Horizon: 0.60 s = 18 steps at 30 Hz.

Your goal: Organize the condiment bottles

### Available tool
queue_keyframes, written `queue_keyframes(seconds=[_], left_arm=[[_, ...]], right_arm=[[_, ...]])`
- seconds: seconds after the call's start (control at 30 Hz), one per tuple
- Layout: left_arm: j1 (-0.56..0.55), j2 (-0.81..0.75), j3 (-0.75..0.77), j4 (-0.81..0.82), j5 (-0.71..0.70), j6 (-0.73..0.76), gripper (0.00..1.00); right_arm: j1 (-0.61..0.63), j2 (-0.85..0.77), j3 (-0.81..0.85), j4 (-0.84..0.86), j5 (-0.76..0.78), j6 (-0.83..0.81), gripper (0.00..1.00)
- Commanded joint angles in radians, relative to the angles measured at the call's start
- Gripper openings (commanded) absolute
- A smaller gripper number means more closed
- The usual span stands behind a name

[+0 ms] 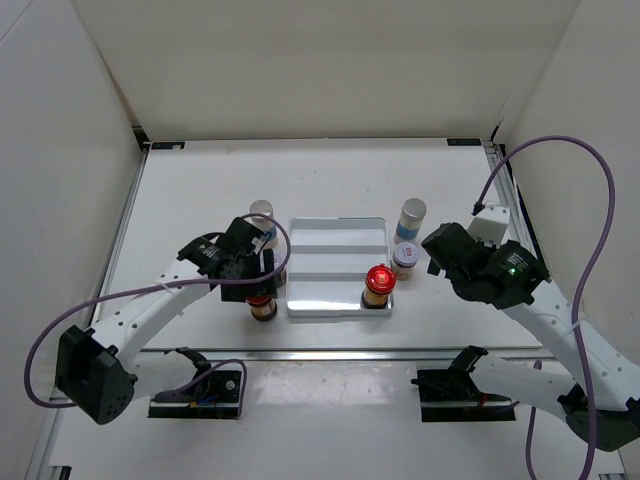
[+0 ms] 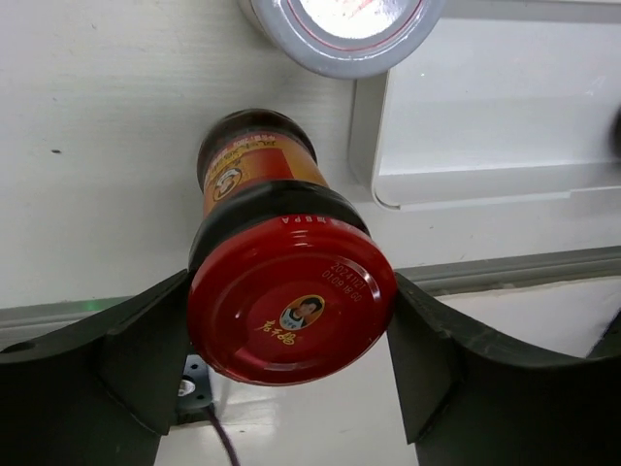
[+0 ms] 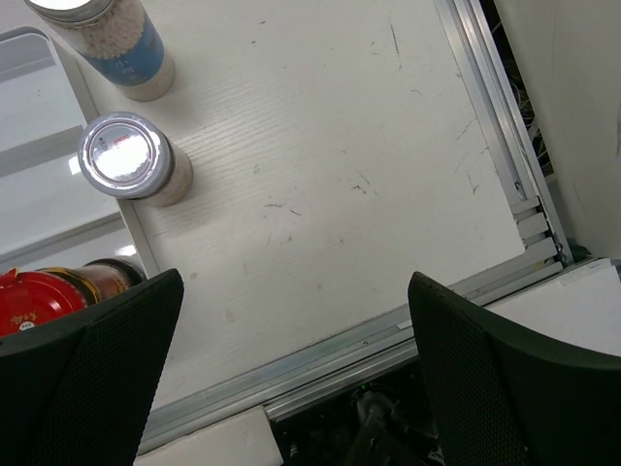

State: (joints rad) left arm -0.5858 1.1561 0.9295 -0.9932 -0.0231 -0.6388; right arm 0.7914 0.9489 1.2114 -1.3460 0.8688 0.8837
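Observation:
My left gripper (image 1: 250, 282) is closing on a red-capped bottle with brown contents (image 2: 291, 301), just left of the white tray's front left corner; the bottle shows below the gripper in the top view (image 1: 262, 309). A silver lid with a red mark (image 2: 340, 24) is just beyond it. A grey-capped bottle (image 1: 262, 211) stands behind the left gripper. A second red-capped bottle (image 1: 379, 284) stands on the tray's front right. Right of the tray stand a tall blue-labelled bottle (image 1: 411, 218) and a short silver-lidded bottle (image 1: 404, 258). My right gripper (image 1: 441, 252) is open and empty beside them.
The white stepped tray (image 1: 338, 240) lies mid-table. In the right wrist view (image 3: 296, 320) my fingers hang above the table's front metal rail (image 3: 388, 335), with the tall bottle (image 3: 114, 47), the short bottle (image 3: 126, 160) and the red cap (image 3: 34, 299) at left.

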Motion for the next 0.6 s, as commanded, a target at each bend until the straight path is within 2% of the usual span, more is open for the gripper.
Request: queue_keyframes(seconds=[0.0,0.1,0.13,0.2,0.23,0.27,0.33,0.57], left_arm=[[-0.002,0.013,0.045,-0.002,-0.041,0.011,0.80],[-0.002,0.036,0.089,-0.002,-0.016,0.030,0.71],[-0.002,0.036,0.113,-0.002,-0.006,0.039,0.60],[-0.002,0.036,0.141,-0.002,0.027,0.039,0.51],[-0.002,0.036,0.170,-0.002,0.028,0.039,0.41],[-0.012,0.010,0.187,-0.002,0.038,0.039,0.37],[-0.023,-0.012,0.244,-0.024,0.029,0.027,0.31],[-0.137,0.000,0.382,-0.016,-0.008,-0.031,0.24]], right_arm=[[-0.001,-0.006,-0.007,-0.120,0.032,0.009,1.00],[-0.001,0.005,-0.007,-0.120,0.032,0.000,1.00],[-0.001,0.005,-0.007,-0.120,0.032,0.000,1.00],[-0.001,0.005,-0.007,-0.120,0.023,0.000,1.00],[-0.001,0.005,-0.007,-0.120,0.022,0.000,1.00],[-0.001,0.005,-0.007,-0.120,0.022,0.000,1.00],[-0.001,-0.004,-0.007,-0.120,0.022,0.000,1.00],[-0.001,-0.025,-0.007,-0.111,0.032,0.000,1.00]])
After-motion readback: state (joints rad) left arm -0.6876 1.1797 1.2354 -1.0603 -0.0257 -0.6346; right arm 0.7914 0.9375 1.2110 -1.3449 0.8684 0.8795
